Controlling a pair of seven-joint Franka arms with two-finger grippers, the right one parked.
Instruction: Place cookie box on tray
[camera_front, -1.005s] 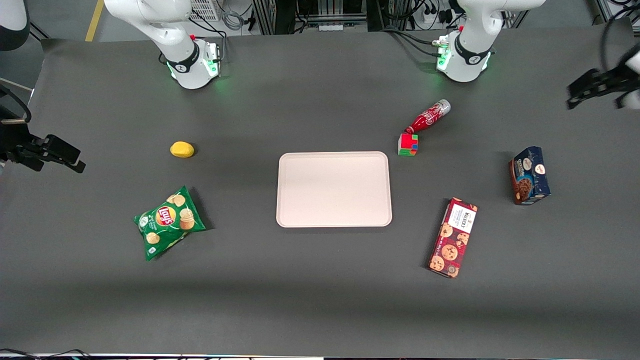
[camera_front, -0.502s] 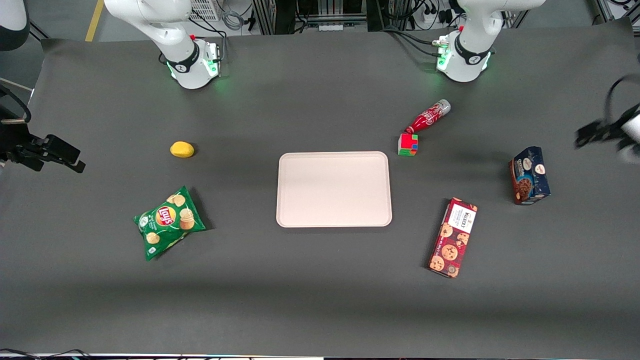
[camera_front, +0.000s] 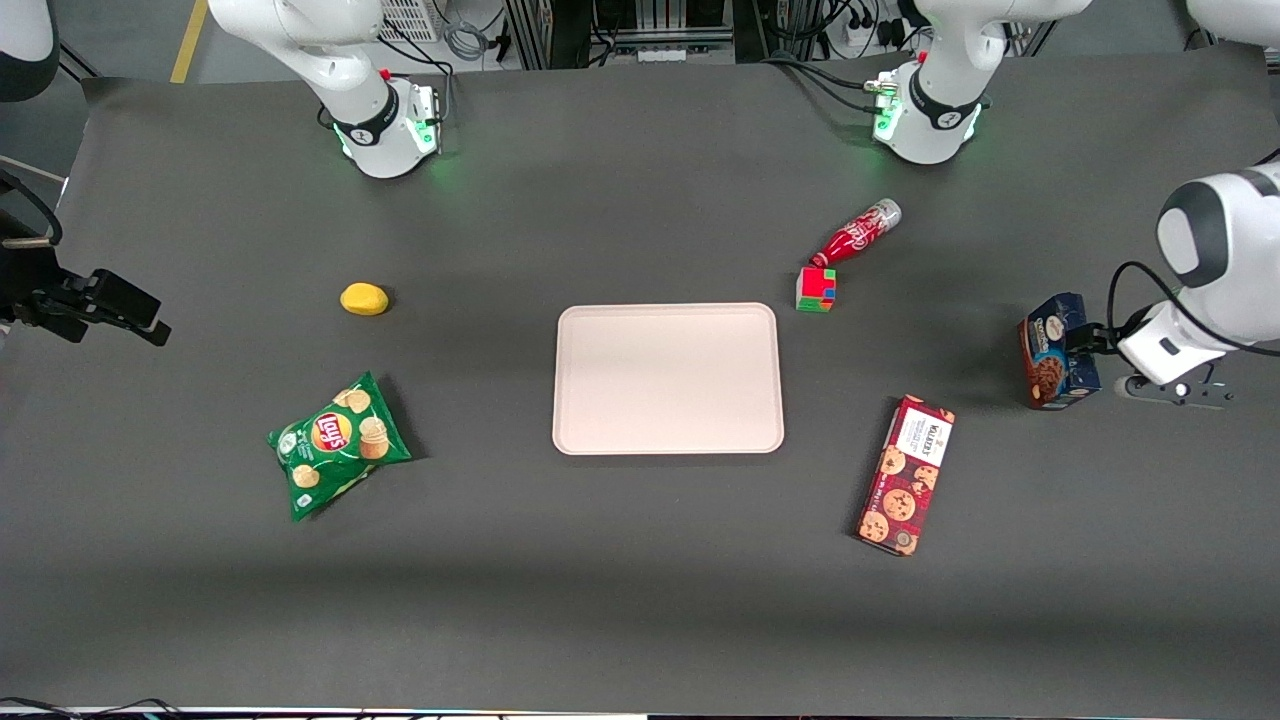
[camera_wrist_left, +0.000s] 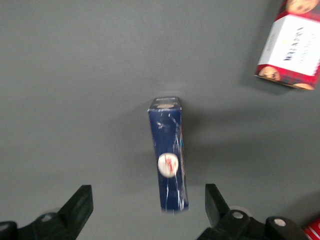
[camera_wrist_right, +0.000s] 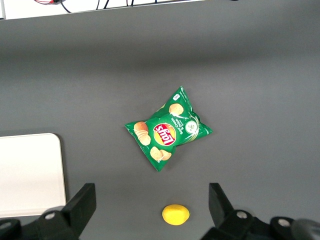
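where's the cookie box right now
The cookie box stands on the table toward the working arm's end, off the tray, with the open gripper right beside it.

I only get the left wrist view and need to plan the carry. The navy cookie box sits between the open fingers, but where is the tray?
Observer: The tray lies mid-table, toward the parked arm's end from the cookie box, where the open end effector hovers.
Operator: Anything on it?
Observer: No, nothing lies on it.
Operator: Anything along the straight path?
Observer: The red cookie box lies nearer the front camera than that line and the colored cube farther from it. The line itself looks free.
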